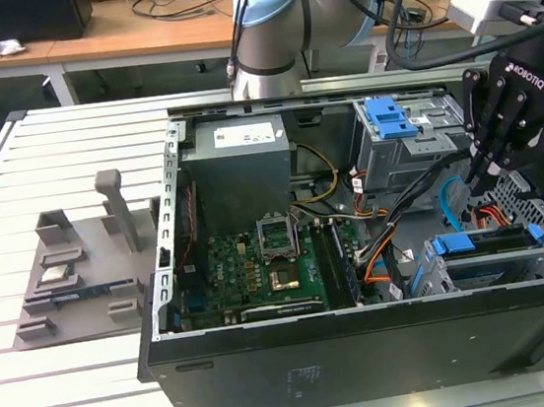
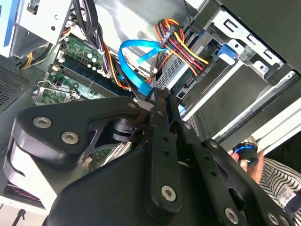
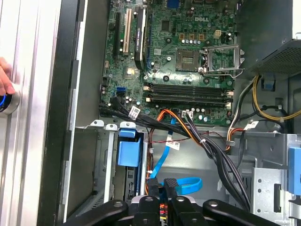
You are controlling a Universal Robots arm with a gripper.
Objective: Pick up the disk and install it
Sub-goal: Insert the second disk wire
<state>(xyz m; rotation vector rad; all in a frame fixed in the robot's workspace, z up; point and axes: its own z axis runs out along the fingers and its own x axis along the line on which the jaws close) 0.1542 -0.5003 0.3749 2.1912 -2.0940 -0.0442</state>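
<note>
The disk [image 1: 487,242] lies seated in the lower drive bay at the front of the open computer case, on the exterior view's right, its blue carrier frame along the edges. In the first wrist view its blue carrier tab [image 3: 129,151] sticks out of the bay. In the second wrist view the disk's [image 2: 184,84] grey end shows with cables plugged in. My gripper [image 1: 480,176] hangs just above the bay, apart from the disk. Its black fingers are closed on a blue data cable in both wrist views [image 2: 162,96] [image 3: 163,183].
Bundled power wires [image 2: 181,40] run right under the fingers. The motherboard [image 1: 260,265], the power-supply box [image 1: 241,168] and an upper drive cage with a blue latch [image 1: 390,116] sit in the case. A person's hand [image 3: 3,80] rests outside the case wall.
</note>
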